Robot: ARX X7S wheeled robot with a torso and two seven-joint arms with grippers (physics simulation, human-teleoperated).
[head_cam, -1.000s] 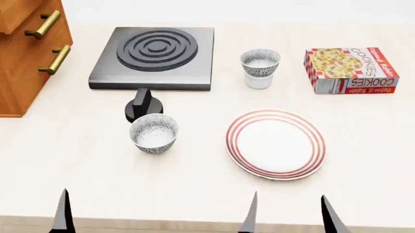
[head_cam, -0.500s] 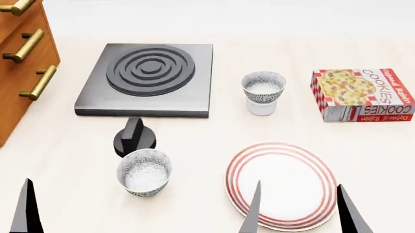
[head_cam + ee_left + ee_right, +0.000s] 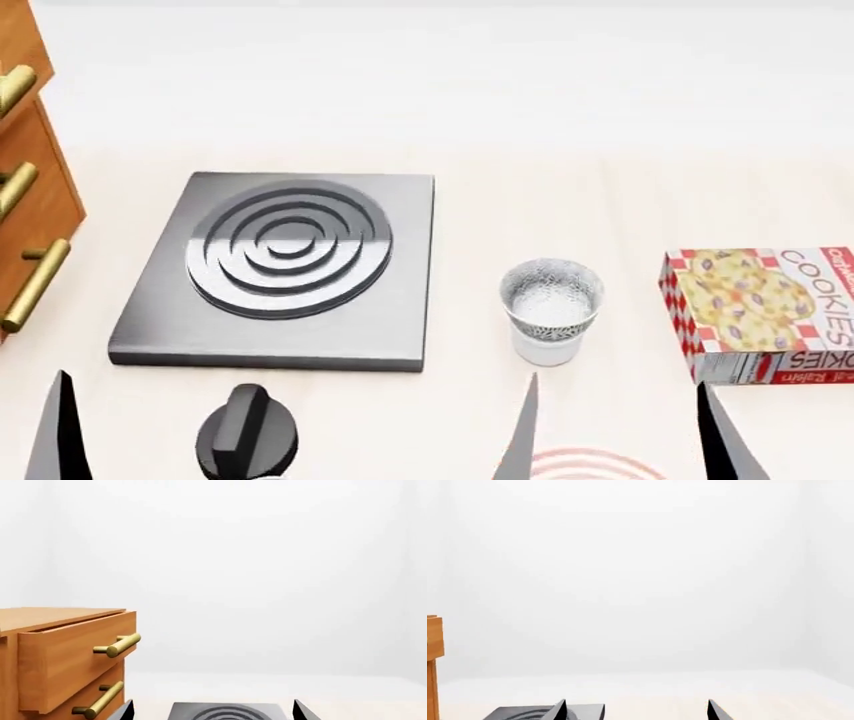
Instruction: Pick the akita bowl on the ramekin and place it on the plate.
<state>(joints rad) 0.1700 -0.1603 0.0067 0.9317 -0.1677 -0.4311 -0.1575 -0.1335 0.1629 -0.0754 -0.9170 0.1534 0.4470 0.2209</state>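
The bowl [image 3: 550, 297] sits upright on the ramekin [image 3: 549, 347], its mouth facing up and its axis vertical; being round, it has no long side. The foot is nested in the ramekin's top, and only the lower white wall of the ramekin shows beneath it.

In the head view the right gripper [image 3: 617, 432] shows as two dark fingertips, wide apart and holding nothing. One right fingertip [image 3: 517, 436] rises just below the ramekin, slightly to its left, while the other stands further right, under the near corner of the cookie box [image 3: 765, 312]. The bowl lies ahead of the gap between them, closer to the left tip, and touches neither.

A sliver of the plate [image 3: 587, 465], with its red rings, peeks in at the frame's lower edge between those two fingertips.

Of the left gripper [image 3: 211, 711] only one tip shows in the head view, far left; its wrist view shows both tips, spread apart, framing the burner [image 3: 284, 265]. A black knob [image 3: 247, 435] stands between the left tip and the right gripper. The drawer unit [image 3: 67, 662] with brass handles stands outside the left fingers.
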